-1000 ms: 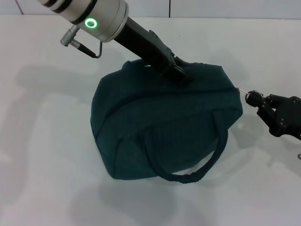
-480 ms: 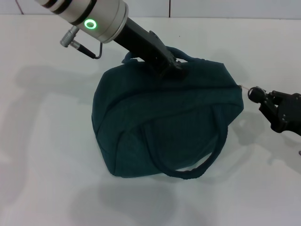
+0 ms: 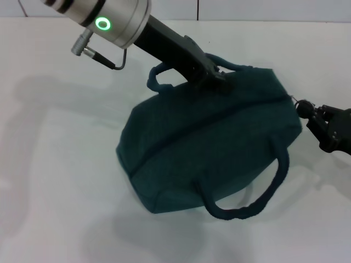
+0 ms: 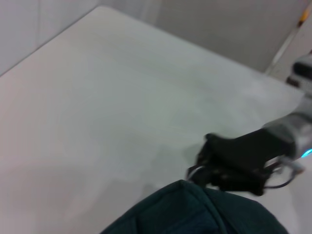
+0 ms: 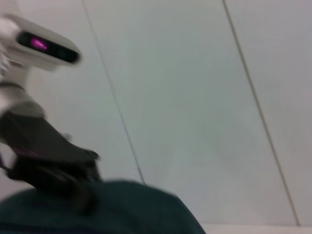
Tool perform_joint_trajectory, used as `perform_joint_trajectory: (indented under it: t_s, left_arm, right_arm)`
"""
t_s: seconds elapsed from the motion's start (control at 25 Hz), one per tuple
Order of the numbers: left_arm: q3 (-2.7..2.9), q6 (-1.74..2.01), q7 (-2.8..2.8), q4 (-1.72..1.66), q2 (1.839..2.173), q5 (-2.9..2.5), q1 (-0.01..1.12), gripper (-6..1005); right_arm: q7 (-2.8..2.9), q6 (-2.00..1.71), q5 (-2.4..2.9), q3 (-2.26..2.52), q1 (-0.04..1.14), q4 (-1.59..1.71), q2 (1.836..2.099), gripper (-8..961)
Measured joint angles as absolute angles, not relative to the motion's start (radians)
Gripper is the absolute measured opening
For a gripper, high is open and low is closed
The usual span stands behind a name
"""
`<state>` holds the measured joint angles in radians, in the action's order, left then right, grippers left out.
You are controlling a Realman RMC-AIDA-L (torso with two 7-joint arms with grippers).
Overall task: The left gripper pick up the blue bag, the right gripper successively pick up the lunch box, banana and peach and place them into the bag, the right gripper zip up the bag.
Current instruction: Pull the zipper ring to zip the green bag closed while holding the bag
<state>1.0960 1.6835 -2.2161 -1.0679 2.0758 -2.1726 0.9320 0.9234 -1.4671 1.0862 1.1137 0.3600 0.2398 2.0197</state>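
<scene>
The task is looking close to its end, judging by how things are lying. The blue bag (image 3: 211, 145) is sitting tilted at the middle of the desk (image 3: 49, 164), bulging and full, and its central zipper line is appearing drawn shut along the whole length that is showing. The lunch box, the banana and the peach are not showing anywhere on the desk, so I am judging that they are packed inside, though the fabric is hiding them and I cannot confirm it. The left claw (image 3: 218, 82) is reaching in from the far left and is closed on the bag's top fabric at the far side, just beside the far handle, holding the bag up at a slant. The right claw (image 3: 305, 109) is sitting at the bag's right end, pinching the zipper pull (image 3: 296, 102), which is standing right at the corner of the bag, so the zipping seems to be finishing; what is probably left is only letting go of the pull and the bag. Counting: one bag with two rope handles, one far and one near, one zipper pull, two claws, and none of the food items in sight.
</scene>
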Motion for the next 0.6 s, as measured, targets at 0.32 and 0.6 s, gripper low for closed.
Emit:
perform_joint_trajectory:
  t_s: [0.32, 0.6]
  left_arm:
    - [1.037, 1.749, -2.221, -1.066, 2.067, -2.126, 0.932, 96]
    - [1.038, 1.754, -2.221, -1.050, 2.069, -2.126, 0.920, 122]
  right_arm:
    - [0.923, -1.425, 1.092, 1.125, 0.364, 0.234, 2.022, 149]
    - [0.924, -1.435, 1.095, 1.137, 0.371, 0.207, 2.022, 157]
